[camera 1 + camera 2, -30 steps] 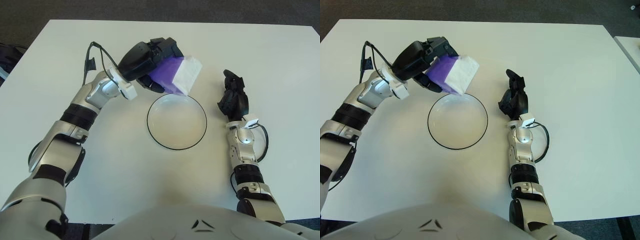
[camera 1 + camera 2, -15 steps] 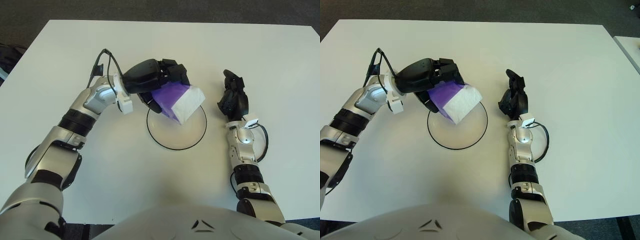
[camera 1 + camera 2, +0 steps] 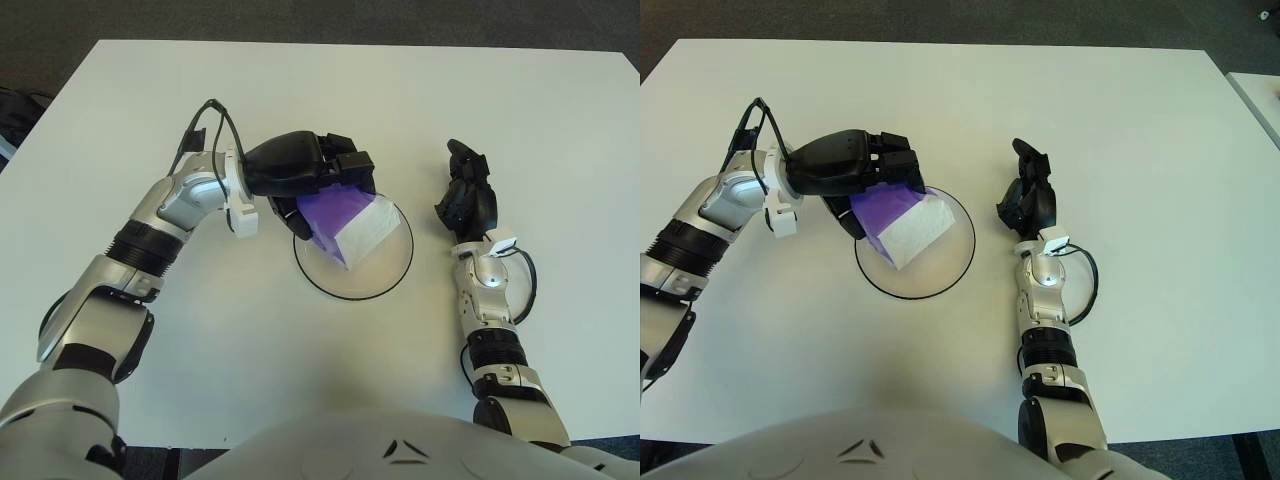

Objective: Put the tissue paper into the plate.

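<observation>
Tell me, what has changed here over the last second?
The left hand, gripping the tissue paper throughout, carried it from beyond the plate's far rim toward the robot and down, so it now sits low over the plate's left part. The plate and the right hand, right of it, stayed put.

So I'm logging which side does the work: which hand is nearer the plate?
Left. The left hand shows over the plate's upper-left rim, holding the tissue paper in it. The right hand shows beside its right rim, apart.
</observation>
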